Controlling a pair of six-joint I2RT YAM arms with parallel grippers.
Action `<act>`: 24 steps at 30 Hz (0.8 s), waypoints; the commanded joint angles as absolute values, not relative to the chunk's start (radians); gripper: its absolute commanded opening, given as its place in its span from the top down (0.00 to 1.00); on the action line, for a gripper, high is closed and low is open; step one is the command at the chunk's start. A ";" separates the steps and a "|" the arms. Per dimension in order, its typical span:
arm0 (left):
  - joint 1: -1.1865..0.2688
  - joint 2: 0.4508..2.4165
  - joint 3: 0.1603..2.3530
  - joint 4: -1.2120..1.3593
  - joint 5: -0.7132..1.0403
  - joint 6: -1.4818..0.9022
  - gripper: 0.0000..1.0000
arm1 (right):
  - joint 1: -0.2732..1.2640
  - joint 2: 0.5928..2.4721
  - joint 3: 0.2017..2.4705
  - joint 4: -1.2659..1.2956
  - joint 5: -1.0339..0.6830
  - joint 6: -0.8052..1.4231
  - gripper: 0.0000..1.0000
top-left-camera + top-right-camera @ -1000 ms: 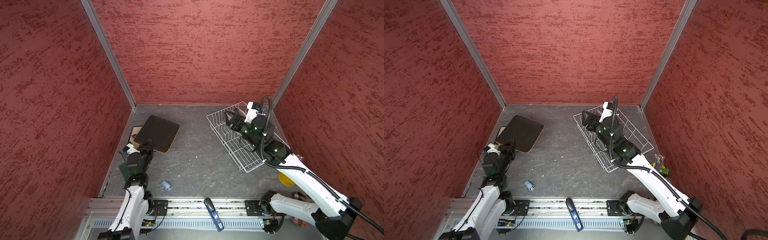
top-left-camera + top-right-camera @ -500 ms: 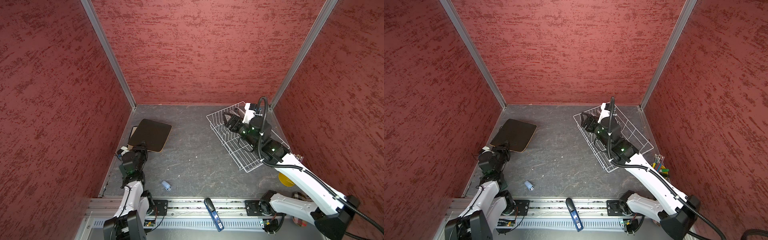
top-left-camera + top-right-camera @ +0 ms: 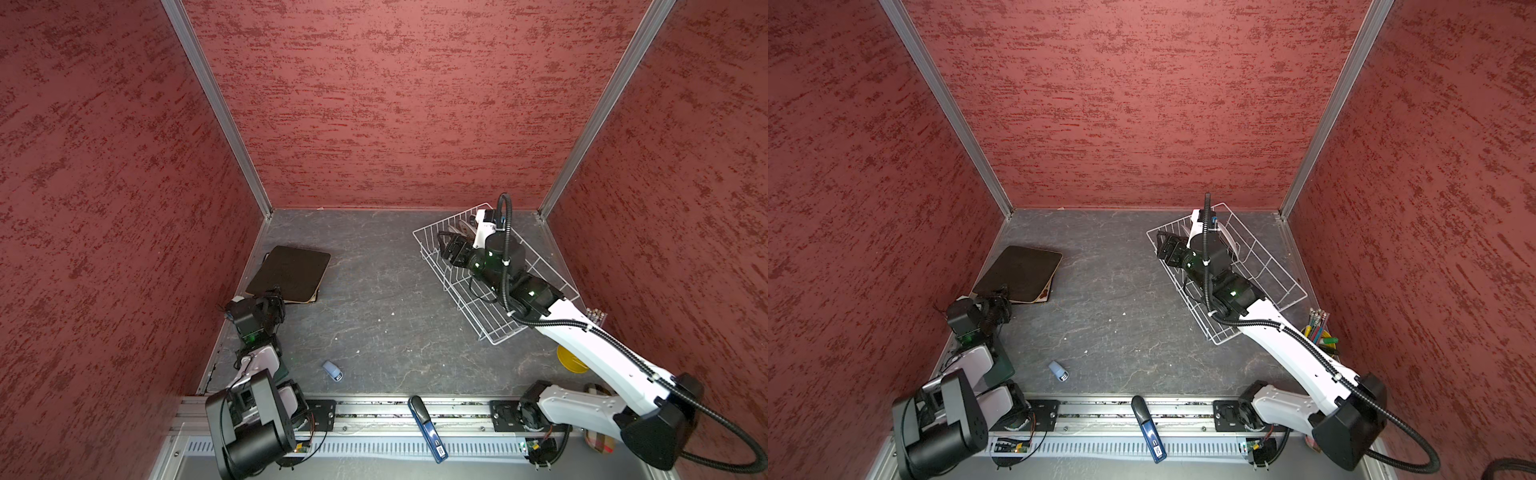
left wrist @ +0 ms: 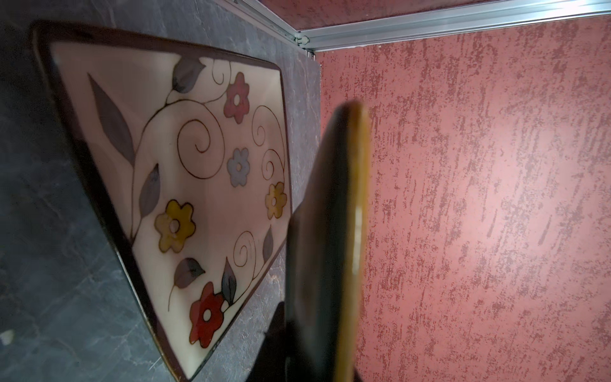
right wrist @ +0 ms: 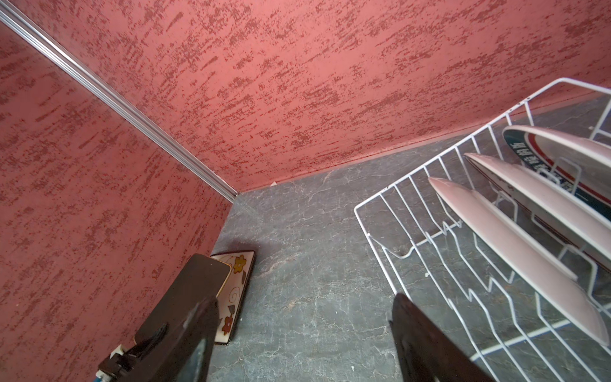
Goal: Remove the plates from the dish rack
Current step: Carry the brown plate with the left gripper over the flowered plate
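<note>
Because the left jaws are clenched on the near edge of the dark brown plate (image 3: 289, 270), we judge the stacking step unfinished. That plate hangs tilted over the cream flowered plate (image 4: 185, 172), which lies flat on the desk (image 3: 374, 316) by the left wall, and we cannot tell whether their far edges touch. The right jaws gape with nothing between them. They are poised over the dish rack (image 3: 486, 320), near its rim on the open-desk side and just beside the closest of three round plates (image 5: 509, 251) standing between the prongs (so two plates are out and three remain). Next, we think, the left arm (image 3: 253, 320) must lower its edge, let go and back away low. The right arm (image 3: 494, 257) must straddle that nearest rim, close, and lift straight up clear of the prongs. White lettering on the farthest plate's teal band (image 5: 525, 150) is too blurred to read.
</note>
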State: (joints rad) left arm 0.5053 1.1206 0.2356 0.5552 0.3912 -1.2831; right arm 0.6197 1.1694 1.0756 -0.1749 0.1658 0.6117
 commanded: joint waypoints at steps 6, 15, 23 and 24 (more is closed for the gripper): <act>0.535 1.174 0.360 0.736 0.434 -1.216 1.00 | 0.609 1.164 1.023 -0.162 0.132 0.581 0.17; 0.563 1.191 0.369 0.690 0.371 -1.182 1.00 | 0.592 1.183 1.017 -0.140 0.114 0.586 0.17; 0.569 1.297 0.375 0.757 0.350 -1.249 1.00 | 0.581 1.184 1.006 -0.135 0.107 0.589 0.17; 0.569 1.311 0.374 0.769 0.343 -1.257 1.00 | 0.578 1.184 1.007 -0.136 0.106 0.589 0.17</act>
State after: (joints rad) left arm 0.5636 1.3087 0.3199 0.5640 0.3405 -1.2144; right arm 0.5900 1.1843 1.0161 -0.1654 0.1238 0.5938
